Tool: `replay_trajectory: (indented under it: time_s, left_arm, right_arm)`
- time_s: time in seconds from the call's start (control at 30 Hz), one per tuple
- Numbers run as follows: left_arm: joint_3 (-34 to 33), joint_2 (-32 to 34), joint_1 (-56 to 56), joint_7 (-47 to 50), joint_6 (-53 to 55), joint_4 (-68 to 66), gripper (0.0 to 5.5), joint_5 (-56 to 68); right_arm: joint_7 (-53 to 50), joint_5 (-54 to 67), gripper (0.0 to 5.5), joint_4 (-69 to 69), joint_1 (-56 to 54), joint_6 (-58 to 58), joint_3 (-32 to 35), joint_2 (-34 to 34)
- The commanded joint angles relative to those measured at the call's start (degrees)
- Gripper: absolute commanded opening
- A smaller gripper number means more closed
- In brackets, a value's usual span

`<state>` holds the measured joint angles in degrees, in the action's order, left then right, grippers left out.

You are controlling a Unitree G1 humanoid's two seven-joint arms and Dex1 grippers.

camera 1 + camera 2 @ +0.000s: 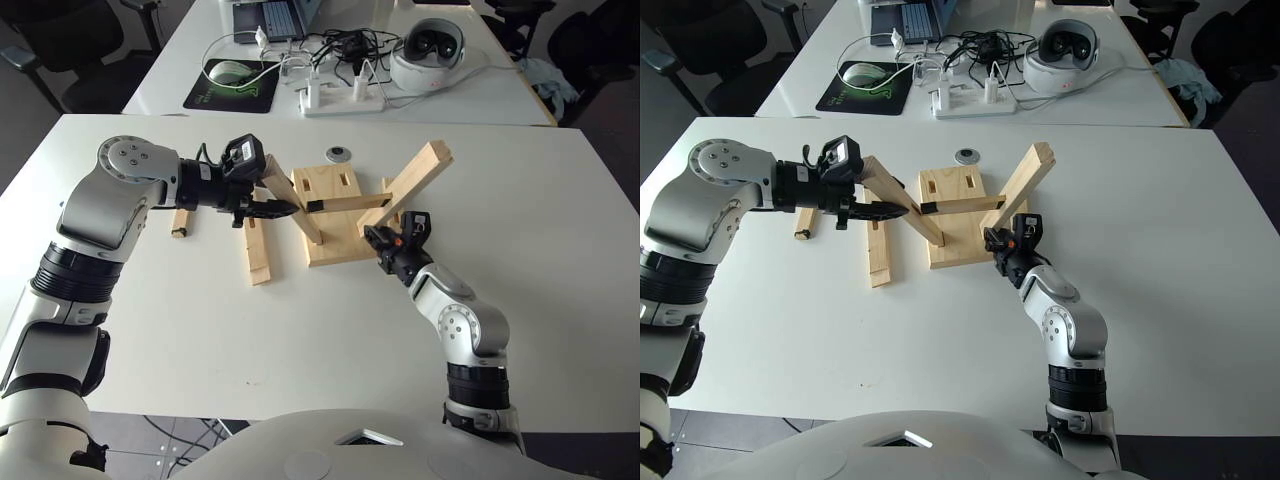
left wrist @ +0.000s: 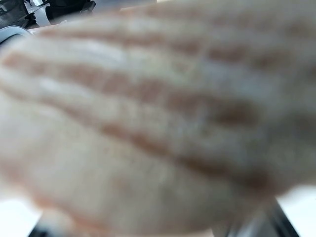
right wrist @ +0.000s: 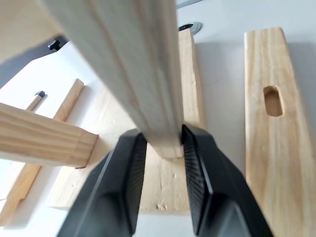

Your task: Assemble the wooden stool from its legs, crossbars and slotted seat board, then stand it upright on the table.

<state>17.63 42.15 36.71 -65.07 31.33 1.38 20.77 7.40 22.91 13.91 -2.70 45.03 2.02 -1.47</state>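
Observation:
The slotted seat board [image 1: 338,222] lies flat on the white table [image 1: 560,230]. My left gripper [image 1: 272,209] is shut on a wooden leg [image 1: 288,198] that slants down onto the board; its wood grain [image 2: 158,118] sits close against the left wrist camera. A crossbar [image 1: 350,203] runs from that leg toward a second leg [image 1: 418,180]. The second leg tilts up and to the right, and my right gripper [image 3: 163,153] is shut on its lower end over the board [image 3: 165,190], one black finger [image 3: 123,182] on each side.
A loose leg [image 1: 258,250] lies left of the board, and a thin wooden piece [image 1: 182,222] lies farther left. A slotted piece [image 3: 269,123] lies beside the board. A small round disc [image 1: 339,153] sits behind it. The rear table holds a headset [image 1: 428,50] and cables.

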Motion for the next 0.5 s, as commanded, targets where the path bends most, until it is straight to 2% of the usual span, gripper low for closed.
replay_trajectory:
  time_s: [0.03, 0.43, 0.5]
  left_arm:
    - [10.6, -4.1, -5.2, -0.7, 4.0, -3.5, 2.03, -5.4]
    - [5.9, -12.9, 5.0, -2.1, 7.6, -10.8, 2.03, -0.4]
    - [7.0, -13.3, 5.5, -2.6, 7.1, -10.7, 2.03, -1.5]
  right_arm:
    - [1.7, 2.3, 1.01, -4.4, 3.7, 6.8, -2.8, 1.5]
    - [3.1, 1.7, 1.01, -3.9, 4.4, 5.4, -5.0, 0.5]
    - [3.3, 1.7, 1.01, -3.9, 4.6, 5.2, -5.4, 0.4]
